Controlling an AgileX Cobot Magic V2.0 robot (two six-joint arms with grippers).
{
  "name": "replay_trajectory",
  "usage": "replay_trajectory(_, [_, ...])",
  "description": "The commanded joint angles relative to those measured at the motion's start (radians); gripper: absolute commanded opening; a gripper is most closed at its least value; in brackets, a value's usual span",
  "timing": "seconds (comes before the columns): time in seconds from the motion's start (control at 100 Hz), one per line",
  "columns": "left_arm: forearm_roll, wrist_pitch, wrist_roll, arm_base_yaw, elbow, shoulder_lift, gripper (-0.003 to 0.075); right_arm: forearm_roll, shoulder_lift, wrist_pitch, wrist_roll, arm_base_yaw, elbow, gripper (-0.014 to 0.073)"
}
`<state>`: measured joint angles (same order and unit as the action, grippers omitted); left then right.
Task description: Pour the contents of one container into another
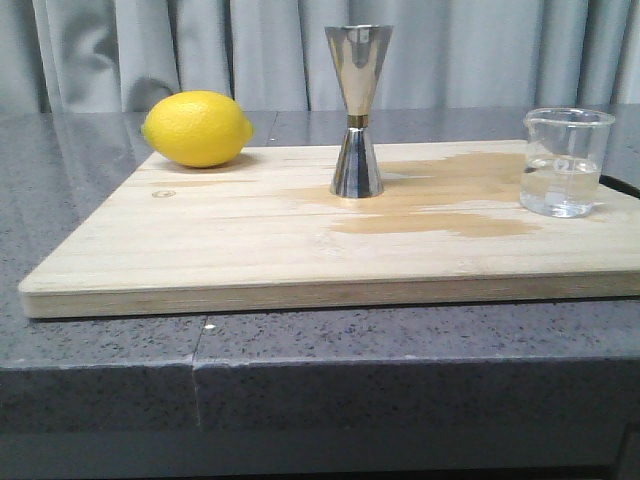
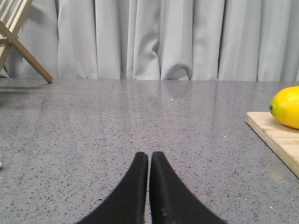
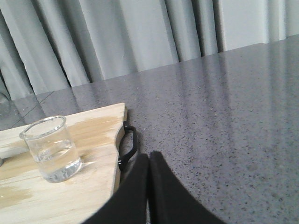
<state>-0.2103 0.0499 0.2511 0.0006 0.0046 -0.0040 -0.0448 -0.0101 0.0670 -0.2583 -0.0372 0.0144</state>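
A small clear glass beaker [image 1: 566,162] with some clear liquid stands upright at the right end of the wooden board [image 1: 200,250]. The right wrist view shows the same beaker [image 3: 50,148] near the board's edge. A tall steel jigger [image 1: 357,110] with a gold waist band stands upright mid-board. My left gripper [image 2: 149,156] is shut and empty over bare counter, left of the board. My right gripper [image 3: 149,156] is shut and empty, just off the board's right edge, a short way from the beaker. Neither gripper shows in the front view.
A yellow lemon [image 1: 197,128] lies at the board's back left, also seen as the lemon [image 2: 287,107] in the left wrist view. A damp patch [image 1: 450,195] darkens the board between jigger and beaker. A black handle [image 3: 129,144] sits on the board's right edge. A wooden rack [image 2: 16,32] stands far left.
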Motion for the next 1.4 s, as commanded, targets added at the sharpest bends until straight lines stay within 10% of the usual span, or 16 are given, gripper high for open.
replay_trajectory(0.0, [0.0, -0.079, 0.008, 0.001, 0.035, -0.026, -0.0019, -0.011, -0.018, -0.084, 0.002, -0.005, 0.026, -0.0071])
replay_trajectory(0.73, [0.177, -0.227, 0.037, 0.001, 0.035, -0.026, -0.0019, 0.045, -0.018, -0.228, 0.002, -0.005, 0.026, -0.0071])
replay_trajectory(0.98, [0.437, -0.525, 0.46, 0.001, 0.023, -0.026, -0.002, 0.141, -0.018, -0.575, -0.156, -0.005, 0.024, -0.0071])
replay_trajectory(1.09, [0.253, -0.553, 0.579, 0.001, -0.008, -0.026, -0.002, 0.112, -0.018, -0.586, -0.274, -0.005, -0.02, -0.0071])
replay_trajectory(1.39, [-0.818, -0.527, 1.23, -0.071, -0.309, 0.228, -0.002, -0.143, 0.133, 0.111, -0.192, -0.003, -0.431, -0.0071])
